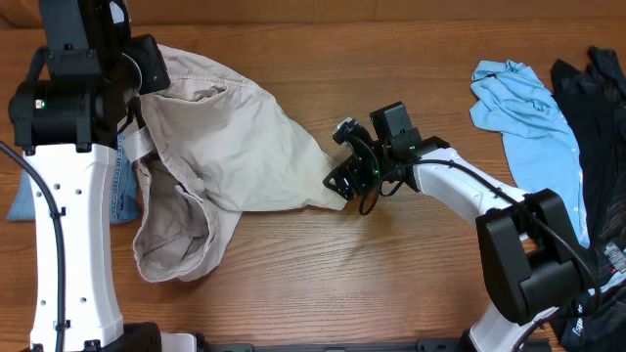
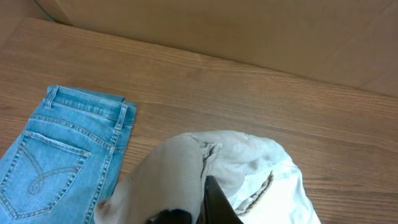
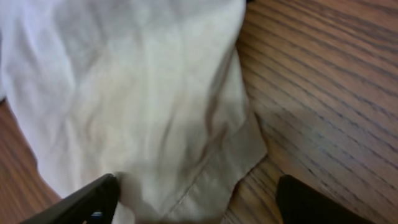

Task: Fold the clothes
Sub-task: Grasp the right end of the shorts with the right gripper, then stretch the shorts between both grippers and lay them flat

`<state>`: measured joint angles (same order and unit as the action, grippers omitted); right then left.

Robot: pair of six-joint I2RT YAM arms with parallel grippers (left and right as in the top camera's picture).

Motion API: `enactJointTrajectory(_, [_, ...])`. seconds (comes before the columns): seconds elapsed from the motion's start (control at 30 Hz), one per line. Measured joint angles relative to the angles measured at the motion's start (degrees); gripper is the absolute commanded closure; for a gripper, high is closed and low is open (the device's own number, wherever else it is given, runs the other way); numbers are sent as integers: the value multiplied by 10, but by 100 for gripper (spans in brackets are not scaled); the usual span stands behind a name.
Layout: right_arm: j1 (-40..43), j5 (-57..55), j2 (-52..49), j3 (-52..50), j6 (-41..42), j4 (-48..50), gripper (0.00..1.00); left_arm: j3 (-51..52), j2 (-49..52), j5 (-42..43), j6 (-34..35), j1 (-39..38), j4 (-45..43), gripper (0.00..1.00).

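**Ana:** Two sets to watch. What are the right fingers (image 3: 87, 202) doing?

**Ben:** They are spread wide and grasp nothing. The hem corner of the shorts (image 3: 155, 93) lies between them, with one tip against the cloth.

**Ana:** And the left fingers (image 2: 217, 202)?

**Ben:** They look clenched on a bunched part of the same shorts. Cloth is bunched around them, so the pinch itself is hidden.

**Ana:** How should the right side take its corner?

**Ben:** Probably by lowering until both tips bracket the hem, then closing on the seam rather than on one loose layer. After that it can draw away from the left fingers to pull out slack before any fold.

**Ana:** Is there room?

**Ben:** Bare counter (image 1: 323, 284) opens out just beyond the right fingers. The light blue shirt (image 1: 523, 108) sits well apart, behind that arm. Beside the left fingers the jeans (image 2: 56, 155) lie close, so that end has less margin.
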<state>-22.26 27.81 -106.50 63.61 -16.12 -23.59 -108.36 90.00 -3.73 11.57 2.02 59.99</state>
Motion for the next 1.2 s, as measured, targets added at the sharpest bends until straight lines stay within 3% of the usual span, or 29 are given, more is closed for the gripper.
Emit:
enactJointTrajectory(0.27, [-11,29,0,0,-6,-22,26,0,0,0,0,0,0,95])
enactJointTrajectory(0.33, [-18,33,0,0,-7,-24,53,0,0,0,0,0,0,95])
enactJointTrajectory(0.37, [-19,33,0,0,-7,-24,74,0,0,0,0,0,0,95])
enactJointTrajectory(0.5, [-25,35,0,0,-5,-21,96,0,0,0,0,0,1,95])
enactJointTrajectory(0.67, [-22,2,0,7,35,-39,96,0,0,0,0,0,1,96])
enactJointTrajectory(0.77, [12,-69,25,70,83,-153,96,0,0,1,0,0,3,96])
enactJointTrajectory(1.03, [110,-176,233,267,132,-295,96,0,-14,48,0,0,4,96])
enactJointTrajectory(1.2, [110,-222,344,310,146,-350,96,0,-62,111,0,0,5,96])
